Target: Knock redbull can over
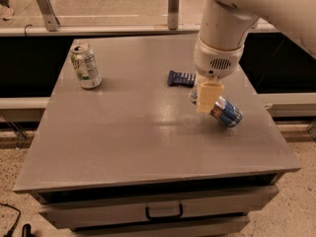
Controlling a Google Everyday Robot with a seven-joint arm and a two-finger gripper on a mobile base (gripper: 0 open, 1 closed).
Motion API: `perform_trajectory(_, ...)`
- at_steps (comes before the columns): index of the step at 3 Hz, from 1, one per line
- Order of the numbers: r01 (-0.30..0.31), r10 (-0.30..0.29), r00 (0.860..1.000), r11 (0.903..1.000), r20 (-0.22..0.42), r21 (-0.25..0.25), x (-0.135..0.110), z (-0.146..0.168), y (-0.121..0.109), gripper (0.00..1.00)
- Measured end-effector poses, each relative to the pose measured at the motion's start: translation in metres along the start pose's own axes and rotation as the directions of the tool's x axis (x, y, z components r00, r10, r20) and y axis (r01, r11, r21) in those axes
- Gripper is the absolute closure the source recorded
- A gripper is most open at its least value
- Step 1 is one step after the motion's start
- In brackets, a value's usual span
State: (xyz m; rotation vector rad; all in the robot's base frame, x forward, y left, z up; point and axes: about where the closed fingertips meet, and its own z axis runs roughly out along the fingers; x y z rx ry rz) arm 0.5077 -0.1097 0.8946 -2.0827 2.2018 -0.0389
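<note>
Arm drops near-vertical from the upper right, gripper (206,101) low over the grey table (123,132); clenched or released, I cannot tell. Redbull can (229,114) lies on its side, right against it.

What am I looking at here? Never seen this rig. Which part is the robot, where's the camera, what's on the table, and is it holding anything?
There is only one view, from a camera looking down at a grey table with a drawer in its front. Where that camera is mounted isn't known.

The big white thing coming in from the top right is the robot's arm. The yellowish piece at its lower end is the gripper, the part that grasps.

Three things are on the table:
- A white-and-green soda can stands upright at the back left.
- A small blue packet lies near the middle.
- The blue-and-silver redbull can lies tipped over on the right.

The gripper is right at that can's left end. I can't tell whether it is gripping it.
</note>
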Motion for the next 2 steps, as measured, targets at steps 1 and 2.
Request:
perform_trajectory(1,-0.005,0.004,1.000,1.0000,0.016,0.003,-0.0010,0.0023,0.0010,0.00)
perform_trajectory(2,-0.005,0.004,1.000,1.0000,0.016,0.003,-0.0010,0.0023,0.0010,0.00)
